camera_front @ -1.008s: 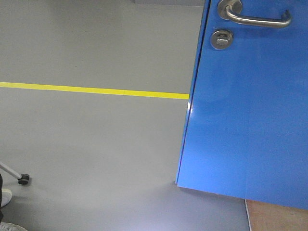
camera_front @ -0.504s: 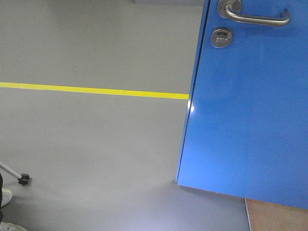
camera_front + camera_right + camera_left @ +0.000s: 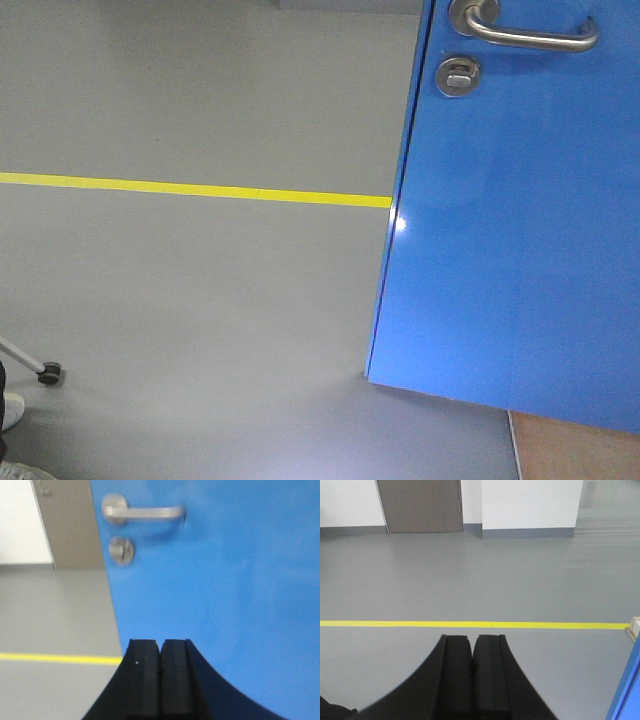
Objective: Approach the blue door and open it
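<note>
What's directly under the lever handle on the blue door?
A round silver thumb-turn lock sits just below the lever handle on the blue door. Below that, bare blue panel. The lowest part is covered in the right wrist view by the shut right end effector.

A grey floor [image 3: 200,300] is crossed by a yellow line [image 3: 190,189]. White walls [image 3: 530,502] with a grey skirting [image 3: 527,532] are seen at the far side, with a brown door [image 3: 419,505] set between them. A castor [image 3: 49,375] rests at the floor's left edge.
</note>
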Motion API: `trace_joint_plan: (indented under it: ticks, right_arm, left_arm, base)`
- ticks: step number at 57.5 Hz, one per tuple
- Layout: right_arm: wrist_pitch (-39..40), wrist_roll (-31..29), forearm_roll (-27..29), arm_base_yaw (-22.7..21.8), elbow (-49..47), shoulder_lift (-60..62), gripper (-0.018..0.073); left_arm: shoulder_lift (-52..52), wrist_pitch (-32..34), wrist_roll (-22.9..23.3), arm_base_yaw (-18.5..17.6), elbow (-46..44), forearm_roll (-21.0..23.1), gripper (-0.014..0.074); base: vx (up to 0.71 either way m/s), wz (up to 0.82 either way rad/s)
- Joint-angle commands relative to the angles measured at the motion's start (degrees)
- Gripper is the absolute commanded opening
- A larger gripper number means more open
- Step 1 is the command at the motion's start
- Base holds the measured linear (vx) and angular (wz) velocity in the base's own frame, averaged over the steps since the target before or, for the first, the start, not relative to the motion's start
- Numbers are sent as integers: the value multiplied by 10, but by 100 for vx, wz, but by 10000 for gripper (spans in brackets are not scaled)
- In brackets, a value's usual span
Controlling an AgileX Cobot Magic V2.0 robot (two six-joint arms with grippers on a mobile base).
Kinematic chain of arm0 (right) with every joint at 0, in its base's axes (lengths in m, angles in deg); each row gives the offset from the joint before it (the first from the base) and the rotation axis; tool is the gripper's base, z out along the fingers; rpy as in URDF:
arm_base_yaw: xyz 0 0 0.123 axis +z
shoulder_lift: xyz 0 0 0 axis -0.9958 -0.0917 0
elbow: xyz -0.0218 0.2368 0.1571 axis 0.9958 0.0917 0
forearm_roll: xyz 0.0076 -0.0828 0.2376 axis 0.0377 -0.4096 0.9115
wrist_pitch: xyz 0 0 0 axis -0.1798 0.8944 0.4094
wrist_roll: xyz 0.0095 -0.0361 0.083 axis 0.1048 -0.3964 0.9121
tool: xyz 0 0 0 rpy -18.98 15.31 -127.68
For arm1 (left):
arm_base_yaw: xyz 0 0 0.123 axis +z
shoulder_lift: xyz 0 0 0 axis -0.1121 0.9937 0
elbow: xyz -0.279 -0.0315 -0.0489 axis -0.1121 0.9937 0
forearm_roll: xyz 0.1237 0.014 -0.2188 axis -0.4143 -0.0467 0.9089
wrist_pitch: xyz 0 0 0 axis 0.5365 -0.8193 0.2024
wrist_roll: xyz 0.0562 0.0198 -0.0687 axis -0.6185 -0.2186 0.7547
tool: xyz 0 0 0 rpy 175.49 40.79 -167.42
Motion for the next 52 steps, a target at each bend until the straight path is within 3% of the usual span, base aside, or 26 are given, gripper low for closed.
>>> trace_joint_plan:
  ticks: [1, 16, 27, 52]
  right_arm:
    - [87, 9, 21, -7, 34, -11, 12]
    - [298, 14, 22, -10, 152, -27, 12]
    - [294, 14, -53, -10, 150, -27, 12]
    - [293, 14, -51, -10, 150, -27, 12]
  left_arm:
    - [-7, 48, 4, -4, -15, 1, 73]
    - [-7, 48, 4, -4, -15, 1, 73]
    - [-7, 48, 4, -4, -15, 1, 73]
    - [-7, 48, 4, -4, -15, 1, 73]
  base:
    - [0, -1]
    - [0, 0]
    - [0, 0]
    - [0, 0]
